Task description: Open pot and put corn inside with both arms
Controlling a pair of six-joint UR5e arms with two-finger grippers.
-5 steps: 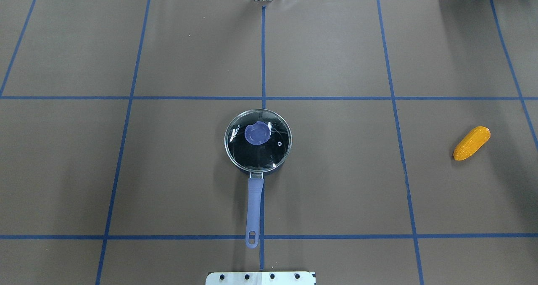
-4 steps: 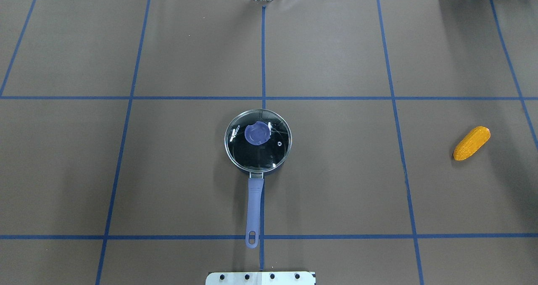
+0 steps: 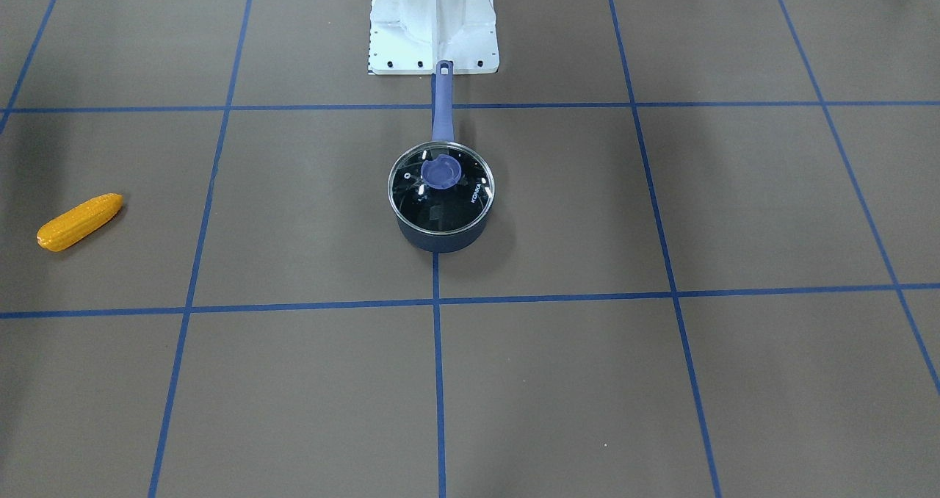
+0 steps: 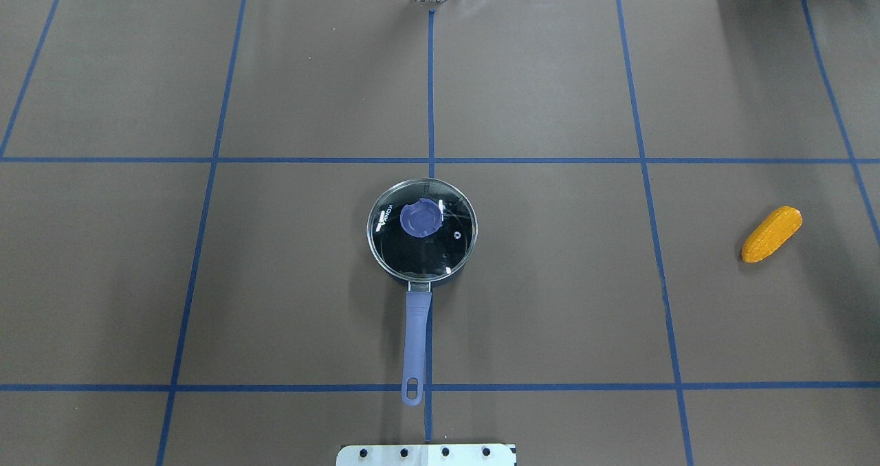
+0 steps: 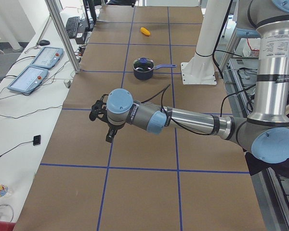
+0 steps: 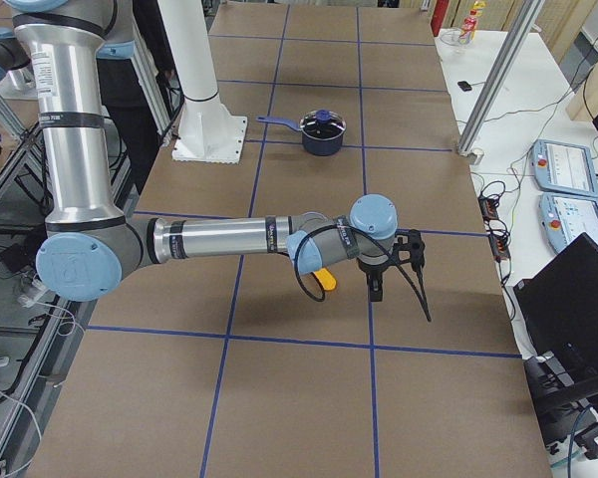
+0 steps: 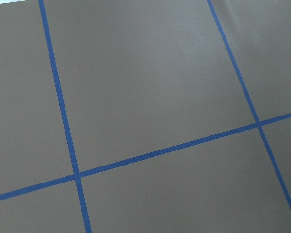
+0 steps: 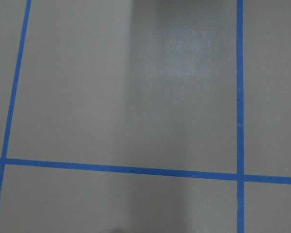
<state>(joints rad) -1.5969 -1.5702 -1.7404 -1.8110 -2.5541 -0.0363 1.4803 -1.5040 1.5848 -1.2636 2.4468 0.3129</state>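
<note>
pot [image 3: 439, 239] mid-table, lid [image 4: 440, 249] on, handle toward robot; corn [image 4: 771, 234] well off on its right. left gripper [image 5: 106, 126] and right gripper [image 6: 391, 274] over mat [image 4: 550, 74], both open and empty

The glass lid [image 3: 439, 203] of the pot [image 3: 438, 239] is carrying the only word that can be read: the brand KONKA, in small white capitals close to the rim. In the front-facing view it is sitting on the lid's right side and running slantwise along the edge. In the overhead view it is showing on the lid's left side, just beside the knob [image 4: 421, 218]. Small printing on the right arm [image 6: 219, 239] is showing too small to read.
</note>
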